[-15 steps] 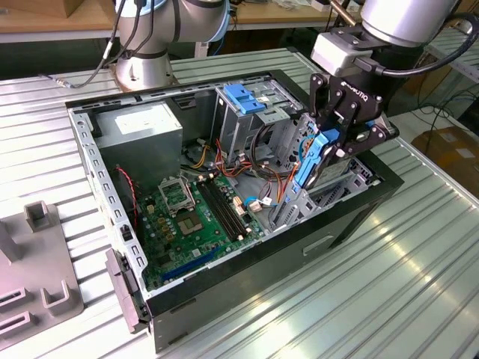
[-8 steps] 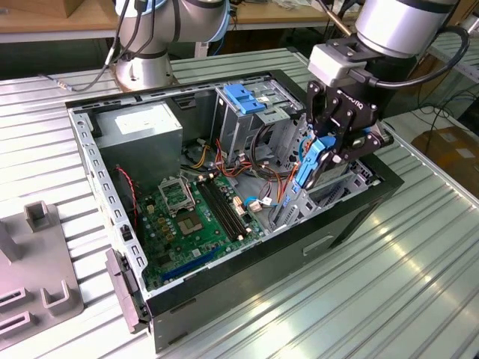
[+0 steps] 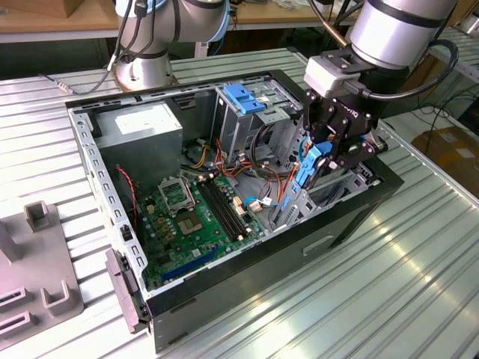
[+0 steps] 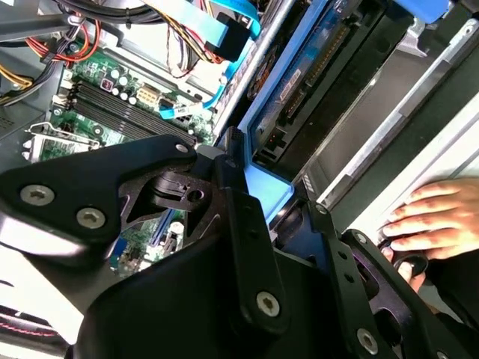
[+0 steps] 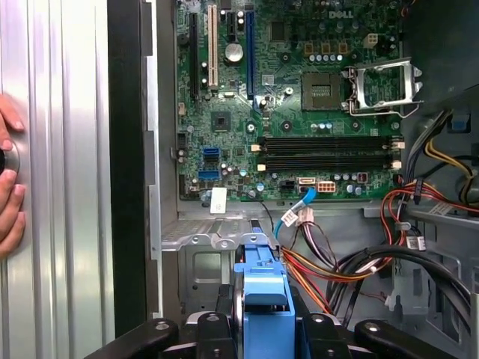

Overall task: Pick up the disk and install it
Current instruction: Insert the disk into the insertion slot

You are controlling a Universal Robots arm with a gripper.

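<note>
Ribbed metal table carries the open computer case; the gripper is clamped on the disk, held edge-on, long axis running downward from it toward the case's bay.

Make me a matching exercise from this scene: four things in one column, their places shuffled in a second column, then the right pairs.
Things
1. disk
2. motherboard
3. blue bracket
4. hand

Places
A. on top of the silver drive cage
B. resting on the ribbed table, outside the computer
C. lying flat on the floor of the open case
D. held on edge by the gripper

Pairs: 1-D, 2-C, 3-A, 4-B
</note>
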